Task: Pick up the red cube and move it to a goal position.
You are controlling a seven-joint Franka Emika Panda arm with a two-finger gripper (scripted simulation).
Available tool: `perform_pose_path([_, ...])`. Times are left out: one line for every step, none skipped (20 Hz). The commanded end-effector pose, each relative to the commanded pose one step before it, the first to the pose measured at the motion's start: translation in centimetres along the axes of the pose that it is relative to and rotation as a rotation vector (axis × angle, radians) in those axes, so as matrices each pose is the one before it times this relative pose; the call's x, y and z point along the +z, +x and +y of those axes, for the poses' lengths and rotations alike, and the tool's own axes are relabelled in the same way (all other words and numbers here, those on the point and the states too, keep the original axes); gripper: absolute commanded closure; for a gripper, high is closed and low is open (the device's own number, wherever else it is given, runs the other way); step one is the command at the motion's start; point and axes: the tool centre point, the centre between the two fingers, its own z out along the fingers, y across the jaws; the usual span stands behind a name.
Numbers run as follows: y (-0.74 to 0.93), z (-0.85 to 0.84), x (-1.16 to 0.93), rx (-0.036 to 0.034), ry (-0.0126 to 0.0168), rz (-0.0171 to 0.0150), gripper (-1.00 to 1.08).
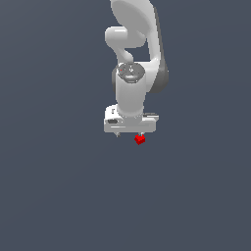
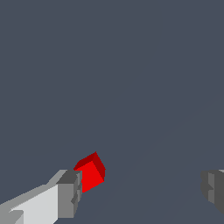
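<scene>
The red cube (image 1: 140, 139) is a tiny bright red block just under the white gripper (image 1: 129, 134), toward the exterior view's right. In the wrist view the red cube (image 2: 91, 172) sits close against the inner side of one grey fingertip (image 2: 69, 192), turned so that an edge faces the camera. The other fingertip (image 2: 213, 189) stands far off across a wide gap. The gripper (image 2: 142, 190) is open and holds nothing. The cube is well off the middle of the gap. I cannot tell whether the finger touches the cube.
The white arm (image 1: 132, 59) rises straight above the gripper at the top middle of the exterior view. A plain dark grey-blue surface (image 1: 59, 186) fills both views. No goal marker shows.
</scene>
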Motion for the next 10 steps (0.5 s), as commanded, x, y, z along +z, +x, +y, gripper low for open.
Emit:
perform_pose_path([0.0, 0.001, 0.0, 0.0, 0.0, 0.0, -0.92])
perform_pose_path([-0.009, -0.017, 0.024, -0.00098, -0.00004, 0.00004, -0.92])
perform_pose_path([-0.025, -0.04, 0.074, -0.00276, -0.00006, 0.00008, -0.92])
perform_pose_path([-0.042, -0.074, 0.123, -0.00473, -0.0001, 0.00015, -0.92])
perform_pose_path([-0.059, -0.099, 0.172, -0.00655, -0.00014, 0.0002, -0.92])
perform_pose_path([-0.076, -0.13, 0.221, -0.00845, -0.00017, 0.00026, -0.92])
perform_pose_path([-0.093, -0.158, 0.269, -0.0103, -0.00021, 0.00032, -0.92])
perform_pose_path([-0.11, -0.185, 0.318, -0.01213, -0.00024, 0.00038, -0.92])
perform_pose_path([-0.127, -0.212, 0.366, -0.01396, -0.00028, 0.00043, -0.92])
perform_pose_path([-0.144, -0.241, 0.414, -0.0158, -0.00031, 0.00049, -0.92])
